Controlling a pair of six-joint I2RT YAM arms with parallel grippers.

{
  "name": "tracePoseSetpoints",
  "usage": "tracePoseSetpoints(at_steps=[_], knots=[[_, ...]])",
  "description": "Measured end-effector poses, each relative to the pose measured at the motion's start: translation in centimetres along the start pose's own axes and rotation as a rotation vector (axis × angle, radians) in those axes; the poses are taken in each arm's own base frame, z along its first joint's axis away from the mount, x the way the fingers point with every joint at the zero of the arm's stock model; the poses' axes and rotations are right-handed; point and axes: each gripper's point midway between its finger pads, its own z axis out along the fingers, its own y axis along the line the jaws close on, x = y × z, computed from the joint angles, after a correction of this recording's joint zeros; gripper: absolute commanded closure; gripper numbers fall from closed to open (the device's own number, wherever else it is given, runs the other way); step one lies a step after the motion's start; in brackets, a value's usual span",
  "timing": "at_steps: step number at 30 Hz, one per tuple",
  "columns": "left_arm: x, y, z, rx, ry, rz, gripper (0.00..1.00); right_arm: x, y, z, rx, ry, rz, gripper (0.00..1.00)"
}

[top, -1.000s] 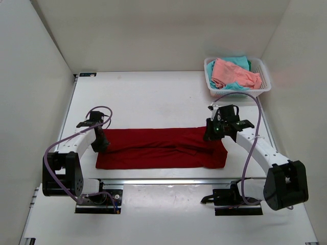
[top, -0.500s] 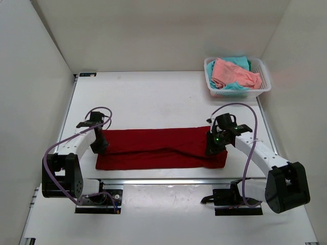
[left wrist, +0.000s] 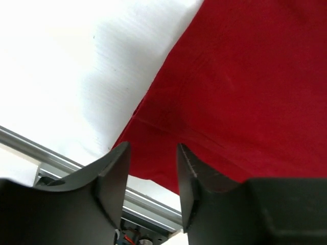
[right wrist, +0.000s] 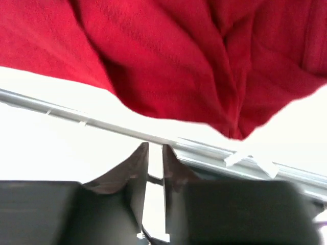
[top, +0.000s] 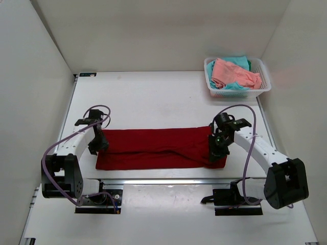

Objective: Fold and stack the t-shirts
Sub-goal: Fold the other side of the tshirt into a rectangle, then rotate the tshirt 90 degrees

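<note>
Nearest the arm bases, the large dark red cloth t-shirt (top: 158, 148) lay as a long folded band on the white surface (top: 153, 97), its long axis running left to right. The left pincer (top: 97, 144) hung over its left end, jaws spread and empty; the right pincer (top: 215, 151) over its right end, jaws parted by a slit, pinching nothing. Farther back on the right, the white mesh plastic basket (top: 240, 93) held the salmon pink t-shirt (top: 232, 74) and the teal t-shirt (top: 239, 61)

1 red t-shirt (top: 158, 148), 1 pink t-shirt (top: 232, 73), 1 teal t-shirt (top: 241, 61) — 1 basket (top: 238, 93).
</note>
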Motion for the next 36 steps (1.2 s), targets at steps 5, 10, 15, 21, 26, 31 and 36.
tracePoseSetpoints(at_steps=[5, 10, 15, 21, 26, 31, 36], knots=[[-1.4, -1.3, -1.3, 0.068, -0.055, 0.000, 0.50, -0.6, 0.7, -2.0, -0.010, -0.058, 0.007, 0.71], [-2.7, -4.4, -2.1, 0.183, -0.112, 0.020, 0.56, -3.0, 1.6, -1.7, -0.036, -0.129, 0.020, 0.79], [-1.7, -8.2, -0.4, 0.223, -0.068, 0.080, 0.59, -3.8, 1.9, 2.7, -0.024, -0.097, 0.070, 0.87], [1.5, -10.5, 1.7, 0.205, 0.016, 0.150, 0.60, -6.0, 1.7, 6.8, 0.031, 0.016, 0.132, 0.85], [3.0, -11.0, 1.2, 0.216, 0.029, 0.158, 0.65, -18.9, 6.1, 8.5, -0.043, -0.041, 0.069, 0.83], [6.6, -12.2, 0.0, 0.260, 0.103, 0.241, 0.77, -34.5, 12.3, 9.9, -0.189, -0.284, -0.082, 0.79], [12.2, -14.3, -2.4, 0.382, 0.284, 0.366, 0.81, -40.4, 15.0, 8.7, -0.259, -0.435, -0.164, 0.73]])
